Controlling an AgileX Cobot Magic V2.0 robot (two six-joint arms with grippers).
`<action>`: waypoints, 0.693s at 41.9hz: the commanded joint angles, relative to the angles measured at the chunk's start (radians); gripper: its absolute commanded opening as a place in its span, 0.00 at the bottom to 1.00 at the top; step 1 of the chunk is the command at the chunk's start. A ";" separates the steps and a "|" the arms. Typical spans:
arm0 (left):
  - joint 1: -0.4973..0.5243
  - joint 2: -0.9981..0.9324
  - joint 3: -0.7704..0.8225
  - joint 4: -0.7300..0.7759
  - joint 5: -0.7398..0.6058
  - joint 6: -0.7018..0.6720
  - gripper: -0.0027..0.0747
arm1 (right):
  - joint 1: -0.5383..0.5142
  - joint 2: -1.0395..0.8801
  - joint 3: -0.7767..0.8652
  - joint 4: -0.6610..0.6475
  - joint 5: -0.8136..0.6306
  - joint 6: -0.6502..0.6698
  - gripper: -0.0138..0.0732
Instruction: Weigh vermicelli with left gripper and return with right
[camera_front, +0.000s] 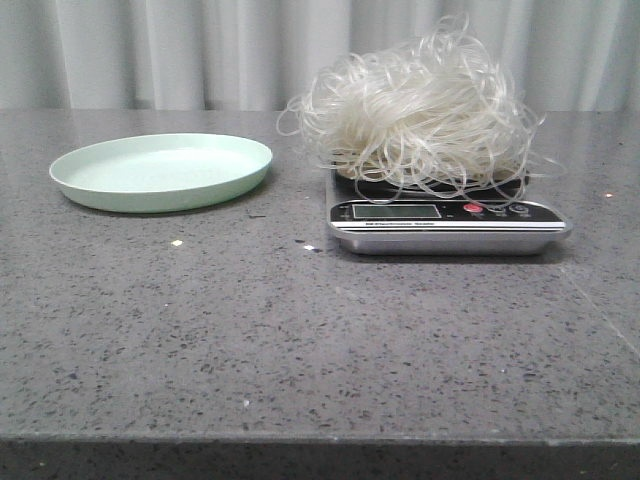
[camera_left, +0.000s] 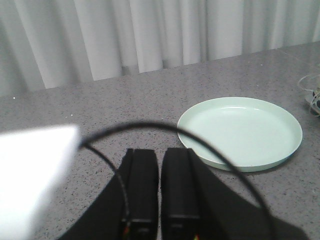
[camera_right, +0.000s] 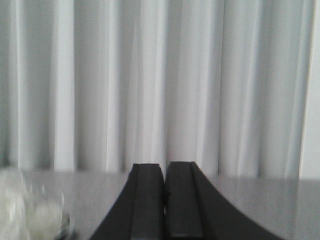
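Observation:
The vermicelli, a fluffy whitish nest of thin curly strands, sits on a black and silver kitchen scale at the right of the table. A pale green plate lies empty at the left. It also shows in the left wrist view, past my left gripper, which is shut and empty above the table. A few strands show at that view's edge. My right gripper is shut and empty, with a blur of vermicelli off to one side. Neither gripper shows in the front view.
The grey speckled table runs to a front edge near the camera. White curtains hang behind it. A black cable loops over the left gripper. A blurred white shape fills one side of the left wrist view.

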 joint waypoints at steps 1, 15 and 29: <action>-0.004 0.005 -0.026 -0.003 -0.085 -0.013 0.21 | -0.007 0.112 -0.128 -0.006 -0.079 0.002 0.33; -0.004 0.005 -0.026 -0.003 -0.090 -0.013 0.21 | 0.037 0.566 -0.649 0.077 0.333 0.006 0.64; -0.004 0.005 -0.026 -0.003 -0.090 -0.013 0.21 | 0.195 0.933 -0.996 0.098 0.697 -0.133 0.76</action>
